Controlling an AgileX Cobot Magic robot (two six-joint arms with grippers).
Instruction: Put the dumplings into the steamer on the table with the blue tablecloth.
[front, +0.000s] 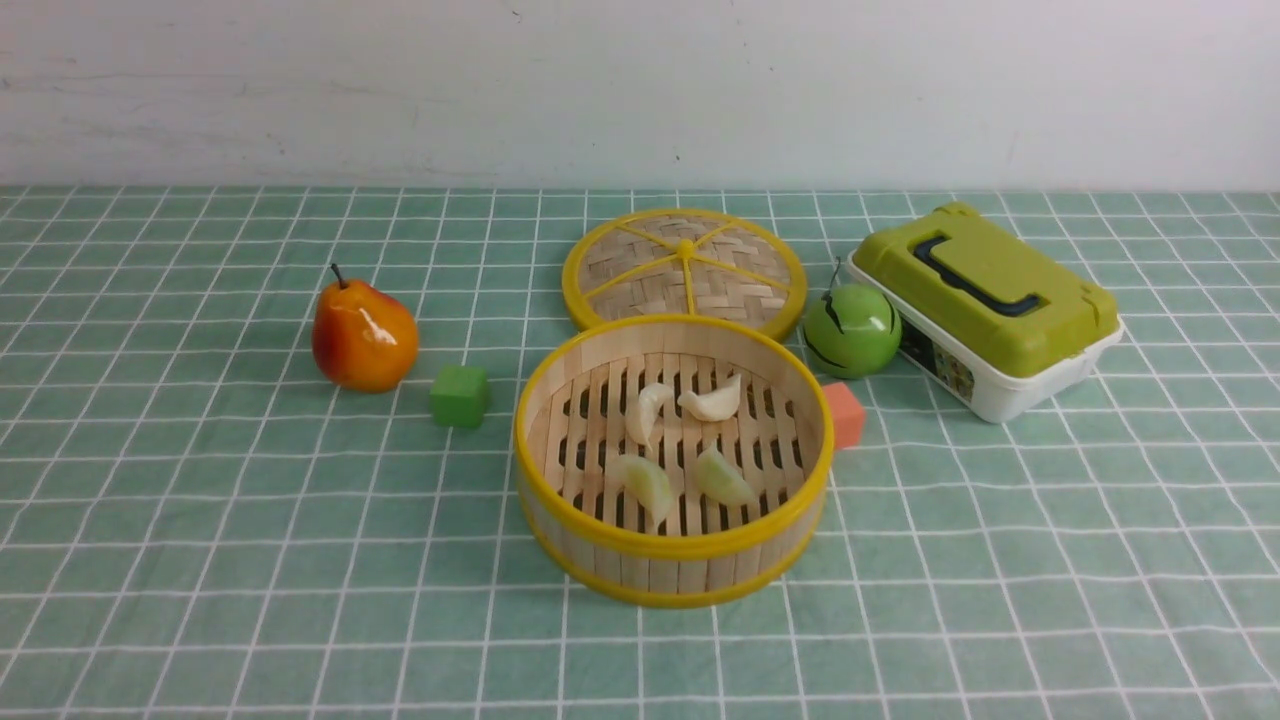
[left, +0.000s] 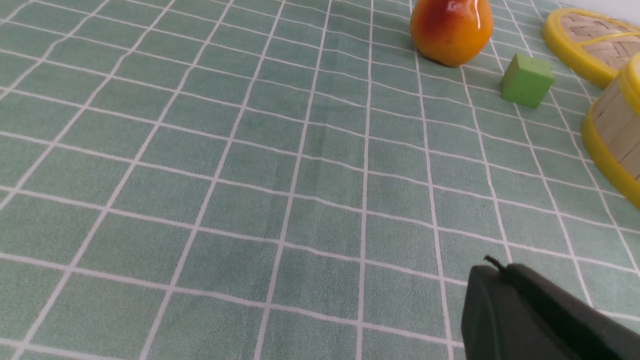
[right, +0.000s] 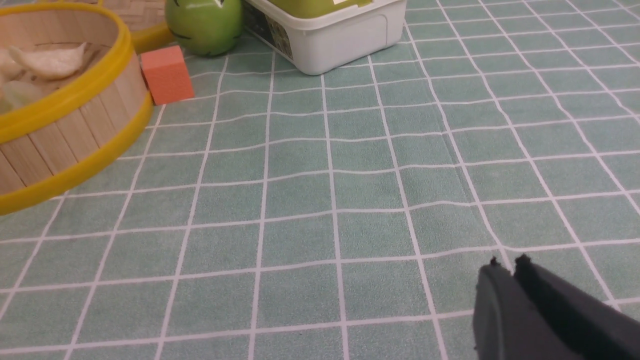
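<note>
The steamer (front: 672, 568), a round bamboo basket with yellow rims, stands mid-table on the teal grid tablecloth (front: 200, 520). Several dumplings lie on its slatted bottom: two cream-white ones (front: 648, 408) (front: 712, 400) at the back and two pale green ones (front: 645, 484) (front: 724, 478) at the front. Neither arm shows in the front view. My left gripper (left: 500, 270) is shut and empty above bare cloth left of the steamer (left: 612, 135). My right gripper (right: 507, 267) is shut and empty above bare cloth right of the steamer (right: 75, 130).
The flat woven lid (front: 685, 268) lies behind the steamer. A pear (front: 362, 335) and a green cube (front: 460, 396) sit to its left. A green apple (front: 852, 328), an orange cube (front: 845, 413) and a green-lidded white box (front: 985, 305) sit to its right.
</note>
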